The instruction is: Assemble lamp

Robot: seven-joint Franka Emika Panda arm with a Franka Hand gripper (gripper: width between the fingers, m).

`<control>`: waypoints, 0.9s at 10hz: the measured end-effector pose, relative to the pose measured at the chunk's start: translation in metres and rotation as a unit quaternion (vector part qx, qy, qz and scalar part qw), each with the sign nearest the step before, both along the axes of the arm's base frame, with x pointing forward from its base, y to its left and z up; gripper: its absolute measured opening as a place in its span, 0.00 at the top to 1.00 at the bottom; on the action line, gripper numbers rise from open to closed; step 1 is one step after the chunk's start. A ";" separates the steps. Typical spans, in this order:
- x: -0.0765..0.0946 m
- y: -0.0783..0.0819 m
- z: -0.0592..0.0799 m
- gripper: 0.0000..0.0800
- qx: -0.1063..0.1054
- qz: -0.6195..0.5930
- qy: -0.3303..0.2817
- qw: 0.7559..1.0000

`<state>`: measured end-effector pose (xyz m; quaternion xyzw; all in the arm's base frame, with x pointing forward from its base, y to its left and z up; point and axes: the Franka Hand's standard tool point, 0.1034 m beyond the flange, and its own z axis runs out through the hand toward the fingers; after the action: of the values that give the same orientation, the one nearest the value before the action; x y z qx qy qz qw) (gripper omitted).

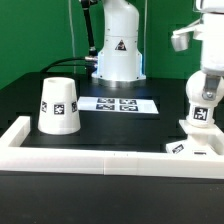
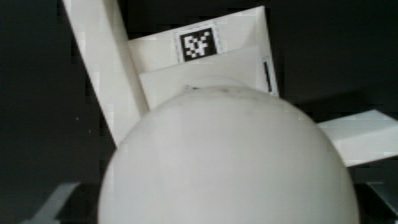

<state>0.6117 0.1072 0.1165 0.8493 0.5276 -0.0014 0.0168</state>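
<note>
Lamp hood [image 1: 58, 105] idle near counter's front edge, exterior view's left. Lamp base [image 1: 196, 147] in front corner, exterior view's right. Bulb [image 1: 201, 113] upright on base, gripper [image 1: 204, 98] apparently clamped round it. Step: seating bulb. Next, likely: twist in straight, release, fetch hood.

In the exterior view the arm [image 1: 205, 45] runs off the picture's right edge, and the gripper [image 1: 204, 98] is too small, and too merged with the tagged white part [image 1: 200, 116] under it, to tell how its jaws stand. The lamp base [image 1: 196, 146] is cut by the same edge, and its lower outline blends into the white wall [image 1: 90, 160]. In the wrist view a rounded white body [image 2: 214, 160], out of focus and running off the picture, hides most of a flat white piece [image 2: 240, 65], whose tag [image 2: 199, 43] is sharp enough to make out.
</note>
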 end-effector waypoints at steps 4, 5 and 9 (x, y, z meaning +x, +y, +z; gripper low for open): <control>0.000 0.000 -0.001 0.28 0.015 -0.225 0.002 0.974; 0.000 0.000 -0.001 0.28 0.015 -0.249 0.002 0.968; 0.000 0.000 -0.001 0.28 0.016 -0.384 -0.002 0.923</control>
<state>0.6115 0.1068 0.1153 0.9869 0.1614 0.0019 0.0024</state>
